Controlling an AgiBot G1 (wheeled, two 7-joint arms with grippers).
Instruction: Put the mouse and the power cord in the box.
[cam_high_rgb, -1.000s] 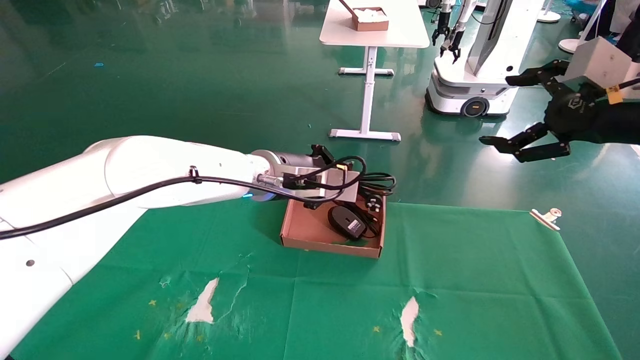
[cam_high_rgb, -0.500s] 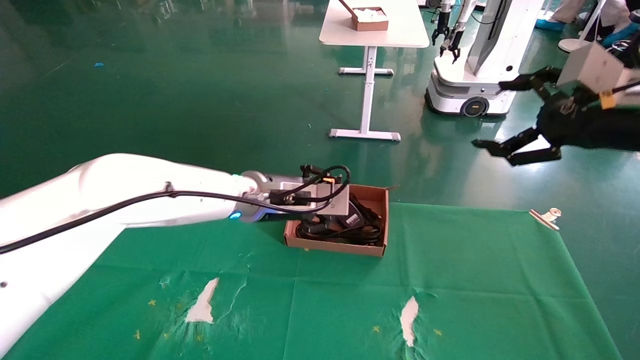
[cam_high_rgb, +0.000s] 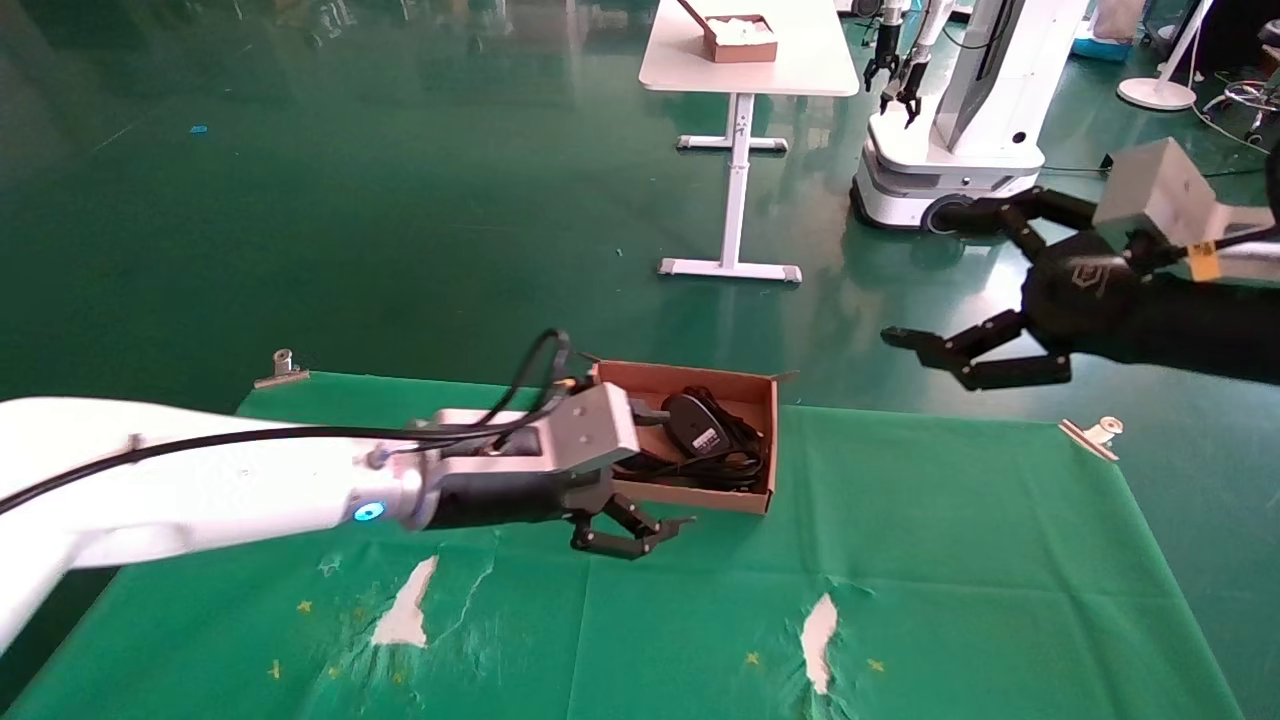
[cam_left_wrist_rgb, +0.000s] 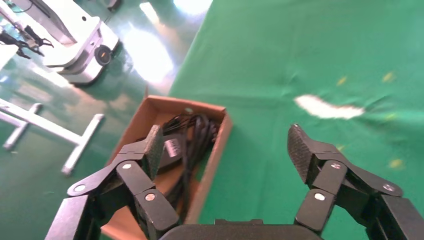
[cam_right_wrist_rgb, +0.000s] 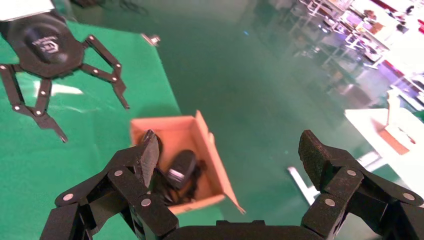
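Note:
The reddish-brown box (cam_high_rgb: 690, 497) sits at the far middle of the green cloth. Inside it, the black mouse (cam_high_rgb: 697, 425) with its pale label rests against the looped power cord (cam_high_rgb: 705, 466). My left gripper (cam_high_rgb: 665, 530) hangs open and empty just in front of the box's near-left corner. In the left wrist view the box (cam_left_wrist_rgb: 212, 160), the mouse (cam_left_wrist_rgb: 172, 150) and the cord (cam_left_wrist_rgb: 196, 135) show beside my open left gripper (cam_left_wrist_rgb: 226, 145). My right gripper (cam_high_rgb: 912, 273) is open in the air, up and to the right of the box. Its wrist view looks down on the box (cam_right_wrist_rgb: 165, 127) and mouse (cam_right_wrist_rgb: 180, 167).
Metal clips (cam_high_rgb: 283, 366) (cam_high_rgb: 1095, 435) pin the cloth's far corners. Torn white patches (cam_high_rgb: 405, 605) (cam_high_rgb: 818, 628) mark the near cloth. Beyond the table stand a white desk (cam_high_rgb: 800, 60) with a small box (cam_high_rgb: 740, 38) and another robot (cam_high_rgb: 950, 150).
The left gripper went down into the box with the cord, let it go, and pulled back toward me and left, now open. The right arm has moved a little closer to the box.

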